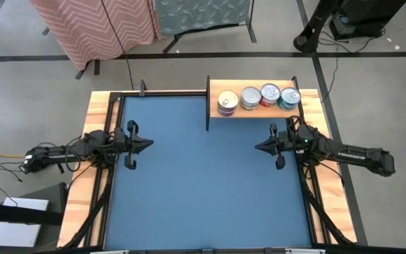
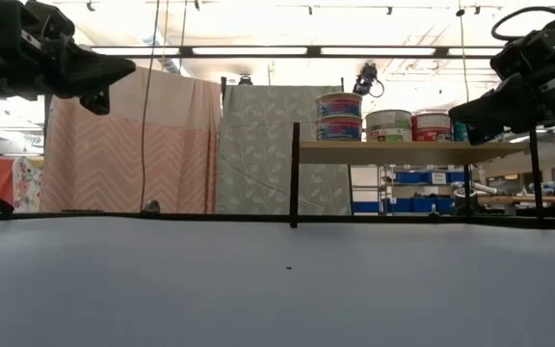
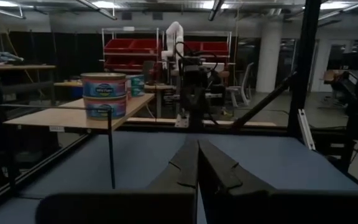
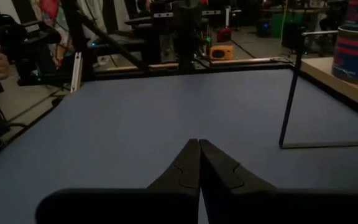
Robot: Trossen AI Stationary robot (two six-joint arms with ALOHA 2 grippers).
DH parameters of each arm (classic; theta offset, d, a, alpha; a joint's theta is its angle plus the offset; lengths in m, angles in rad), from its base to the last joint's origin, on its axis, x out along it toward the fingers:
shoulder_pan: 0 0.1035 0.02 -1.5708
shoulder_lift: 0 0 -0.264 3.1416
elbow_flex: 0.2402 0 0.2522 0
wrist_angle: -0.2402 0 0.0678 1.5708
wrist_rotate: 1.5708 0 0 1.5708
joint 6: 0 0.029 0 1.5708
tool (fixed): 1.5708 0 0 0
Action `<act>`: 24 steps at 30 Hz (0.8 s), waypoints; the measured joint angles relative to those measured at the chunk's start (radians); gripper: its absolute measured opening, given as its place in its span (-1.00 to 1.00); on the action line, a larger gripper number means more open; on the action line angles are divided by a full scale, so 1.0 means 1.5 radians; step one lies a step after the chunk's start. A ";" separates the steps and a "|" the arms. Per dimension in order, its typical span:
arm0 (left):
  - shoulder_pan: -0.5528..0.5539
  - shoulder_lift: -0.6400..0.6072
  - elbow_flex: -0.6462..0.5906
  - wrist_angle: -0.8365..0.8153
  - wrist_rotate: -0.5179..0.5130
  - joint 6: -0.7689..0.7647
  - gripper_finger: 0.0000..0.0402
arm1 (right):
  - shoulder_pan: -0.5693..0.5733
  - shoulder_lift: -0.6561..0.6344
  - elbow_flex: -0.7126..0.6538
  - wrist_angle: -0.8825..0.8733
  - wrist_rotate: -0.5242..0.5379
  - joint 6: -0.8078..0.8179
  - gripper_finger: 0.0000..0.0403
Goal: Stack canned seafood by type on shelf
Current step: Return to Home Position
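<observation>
The left pincer (image 1: 150, 144) is held shut and empty over the left side of the blue surface (image 1: 203, 183), tips aimed inward. The shelf (image 1: 259, 113) is set at the far right, its long axis running left to right. Along it, lids upward, are ranged a two-high blue-pink stack (image 1: 228, 103), a silver-lidded tin (image 1: 250, 98), a red-labelled tin (image 1: 270, 94) and a teal tin (image 1: 289, 99). The right pincer (image 1: 258, 147), closed on nothing, is parked just in front. The stack could be toppled by a careless swing.
</observation>
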 joint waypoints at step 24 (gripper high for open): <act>0.000 0.000 0.000 0.002 -0.016 0.003 -0.96 | 0.000 0.000 0.000 0.000 0.004 0.003 -0.86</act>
